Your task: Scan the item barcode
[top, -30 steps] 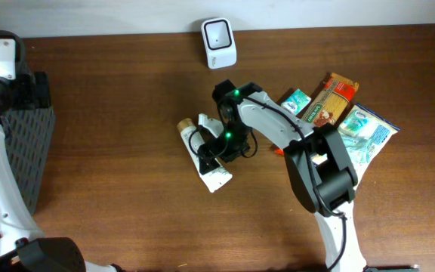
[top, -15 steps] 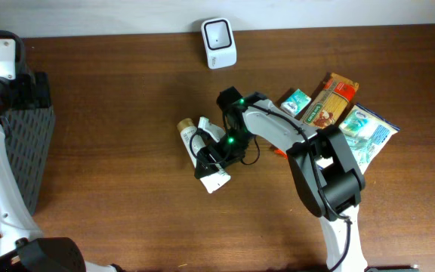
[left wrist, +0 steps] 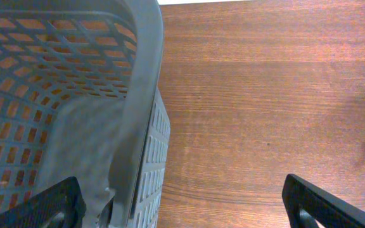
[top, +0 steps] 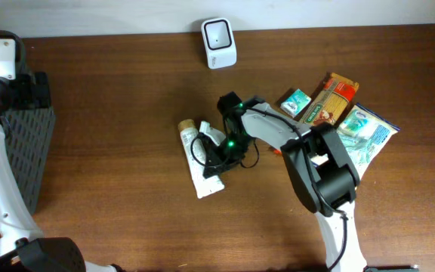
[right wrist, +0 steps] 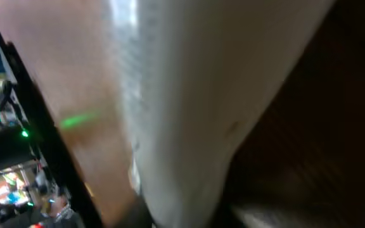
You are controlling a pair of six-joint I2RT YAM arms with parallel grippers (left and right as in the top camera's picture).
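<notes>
White tube [right wrist: 189, 95] fills the right wrist view as a close blur, so whether the right gripper [top: 219, 155] has clamped it cannot be told. Only the overhead view shows the tube lying mid-tabletop [top: 112, 151] under that gripper. Only the left wrist view shows the left gripper [left wrist: 182, 209] spread wide beside a grey basket [left wrist: 141, 95], and farthest back in the overhead view stands a white scanner [top: 219, 43].
</notes>
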